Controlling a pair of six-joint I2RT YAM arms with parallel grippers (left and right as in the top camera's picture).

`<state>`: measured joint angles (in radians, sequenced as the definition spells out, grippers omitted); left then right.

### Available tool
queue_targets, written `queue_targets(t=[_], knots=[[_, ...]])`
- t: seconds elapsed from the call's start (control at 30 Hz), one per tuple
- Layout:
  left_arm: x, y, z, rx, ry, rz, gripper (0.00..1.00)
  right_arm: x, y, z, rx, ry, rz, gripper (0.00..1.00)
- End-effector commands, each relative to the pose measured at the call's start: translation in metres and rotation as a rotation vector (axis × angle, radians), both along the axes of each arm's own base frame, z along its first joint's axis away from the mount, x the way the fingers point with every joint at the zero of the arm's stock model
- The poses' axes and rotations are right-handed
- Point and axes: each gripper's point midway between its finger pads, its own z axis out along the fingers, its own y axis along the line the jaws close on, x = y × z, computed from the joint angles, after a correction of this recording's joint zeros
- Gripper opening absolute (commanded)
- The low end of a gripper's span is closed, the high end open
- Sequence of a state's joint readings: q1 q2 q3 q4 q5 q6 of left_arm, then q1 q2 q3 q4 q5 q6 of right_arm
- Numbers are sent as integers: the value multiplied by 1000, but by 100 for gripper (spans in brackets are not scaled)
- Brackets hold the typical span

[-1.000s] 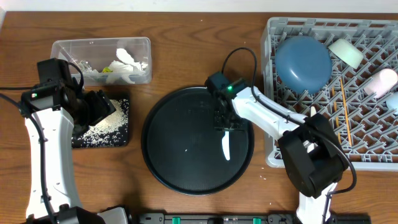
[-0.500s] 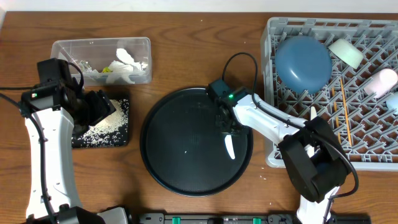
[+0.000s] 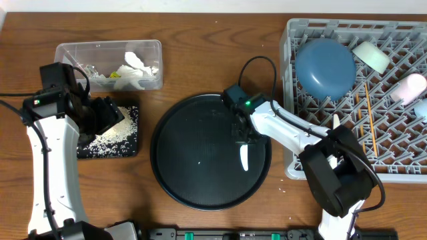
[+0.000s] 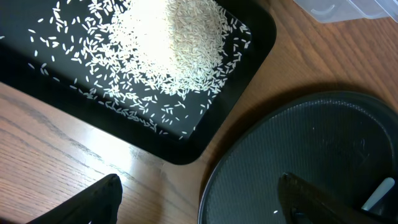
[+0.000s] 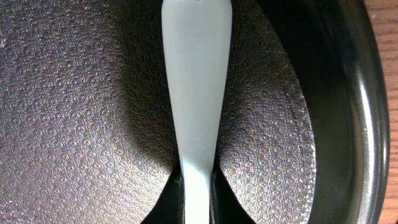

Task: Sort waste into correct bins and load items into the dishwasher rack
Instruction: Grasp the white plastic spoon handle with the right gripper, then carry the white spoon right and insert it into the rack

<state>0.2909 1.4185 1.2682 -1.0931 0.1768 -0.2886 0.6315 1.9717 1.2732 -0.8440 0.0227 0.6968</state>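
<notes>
Pale-blue spoon (image 5: 196, 93) pinched by R gripper (image 5: 198, 200) over round black tray (image 3: 180, 170); L gripper (image 4: 205, 204) spread.

Clear tub (image 3: 67, 50) upper left, holding crumpled tissues (image 3: 137, 67) and wrappers (image 3: 115, 75). Black tray (image 3: 127, 148) just below it, rice (image 4: 174, 50) heaped inside. Pale spoon (image 3: 243, 157) is held lengthwise right of centre. Grey rack (image 3: 400, 167) far right: blue bowl (image 3: 325, 67) upside down, white bowl (image 3: 371, 56), cup (image 3: 408, 88), chopsticks (image 3: 370, 127) flat.
</notes>
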Motion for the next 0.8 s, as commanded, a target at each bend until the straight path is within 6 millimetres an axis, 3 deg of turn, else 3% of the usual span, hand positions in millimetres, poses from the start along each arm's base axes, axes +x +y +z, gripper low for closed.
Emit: queue_targets(t=[0.0,0.17,0.47,0.57,0.77], knots=[[-2,1,-2,-1,8,8,81,-11,-6,-9,-37,42,49,1],[-2,1,-2,-1,8,8,81,3,-6,26,-17,-33,86,1],[-2,1,-2,-1,8,8,81,20,-21,108,69,-225,179,1],[-2,1,-2,-1,8,8,82,22,-42,134,58,-283,151,1],[-2,1,-2,-1,8,8,81,28,-109,170,-20,-361,90,1]])
